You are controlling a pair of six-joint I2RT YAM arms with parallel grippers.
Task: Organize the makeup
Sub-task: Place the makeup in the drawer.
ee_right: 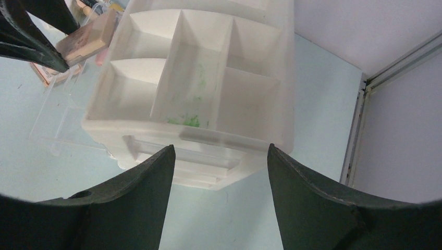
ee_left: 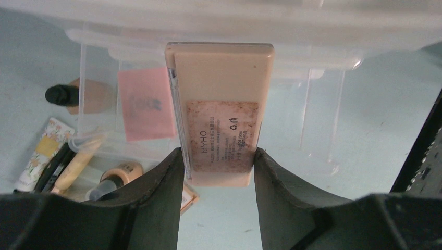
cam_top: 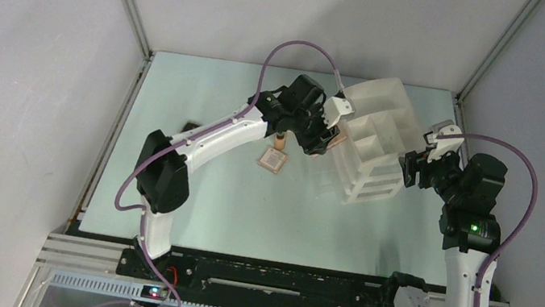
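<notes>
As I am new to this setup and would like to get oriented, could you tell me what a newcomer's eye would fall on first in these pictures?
The left gripper is clamped on a beige HYHO palette, held close against the left side of the white drawer organizer. The right gripper hangs open on the organizer's right side. The top compartments in view are bare except for a green smear in the middle one.
</notes>
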